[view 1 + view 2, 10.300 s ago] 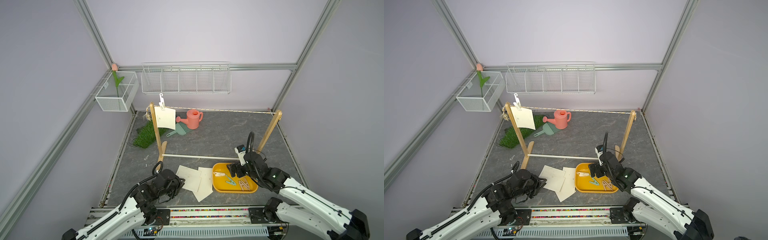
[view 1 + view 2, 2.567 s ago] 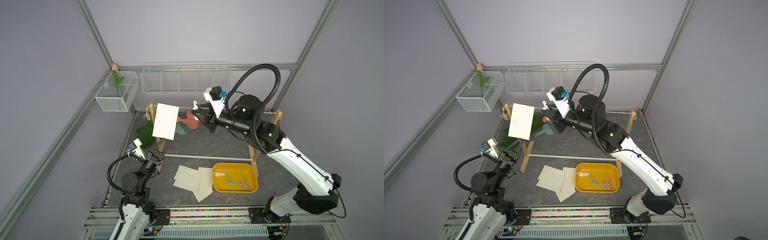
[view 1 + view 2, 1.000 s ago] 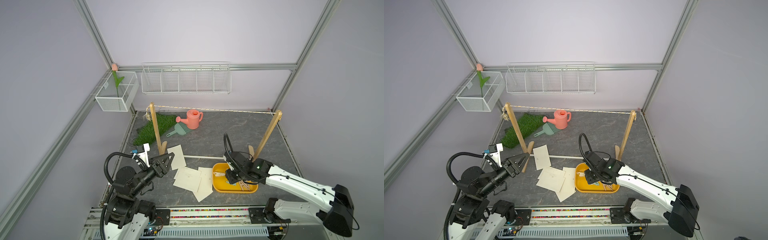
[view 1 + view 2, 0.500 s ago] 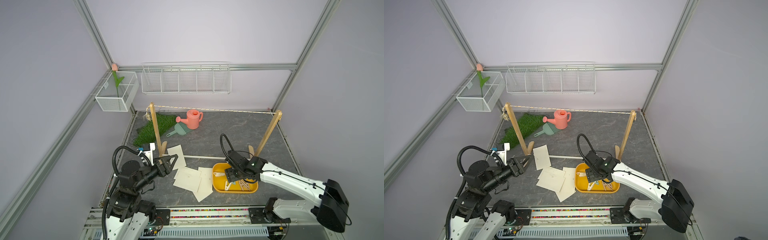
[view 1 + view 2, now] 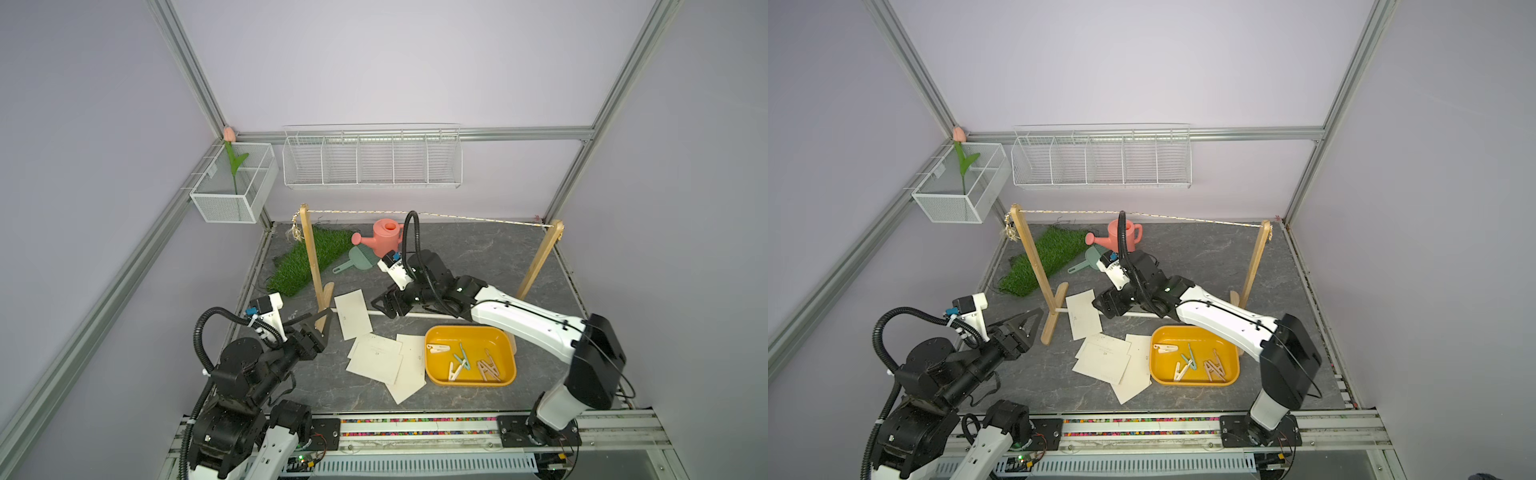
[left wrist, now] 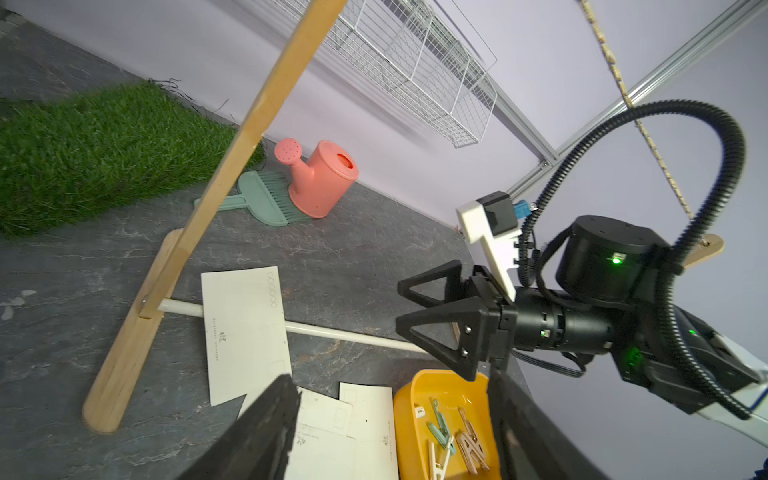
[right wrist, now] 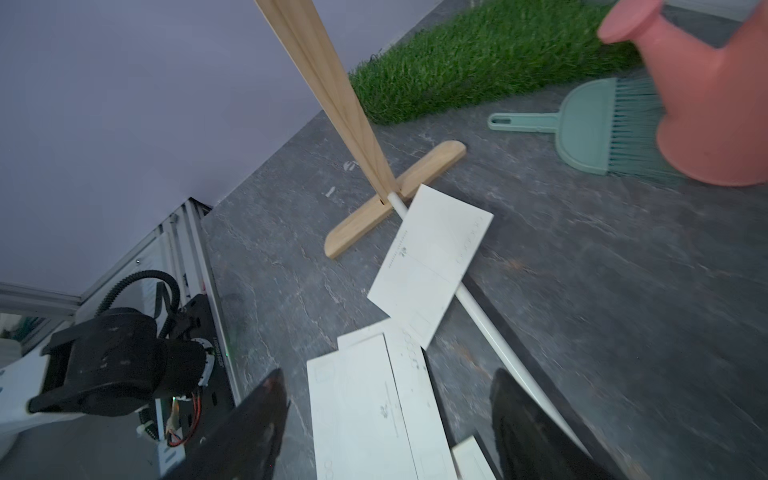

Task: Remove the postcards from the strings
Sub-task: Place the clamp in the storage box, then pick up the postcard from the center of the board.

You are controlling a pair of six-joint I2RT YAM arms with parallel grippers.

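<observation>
Top views, both: the string (image 5: pixel 436 215) runs bare between the two posts of the wooden frame (image 5: pixel 311 257). The postcards (image 5: pixel 376 361) lie on the grey table (image 5: pixel 498 249), most of them in an overlapping pile just beside the yellow tray (image 5: pixel 490 343) of pegs (image 5: pixel 459 362). The overlap hides how many cards the pile holds.

Left wrist view: one postcard lies across the white rod (image 6: pixel 345 336) near the tasselled post. It carries a row of small circles and a tiny emblem, with a line of print too fine to read. No brand or label is legible in any view. The left gripper (image 6: pixel 390 376) has its fingers spread wide with nothing between them. Only this view gives a side look at the right gripper (image 6: pixel 400 305), whose jaws are parted and empty above the rod.

Right wrist view: dim, showing the same cards from the far side. The pink watering can (image 7: pixel 706 104) is blurred and cut off at the edge. It stands beside a green brush (image 7: pixel 602 129) and a grass mat (image 7: pixel 478 62).
</observation>
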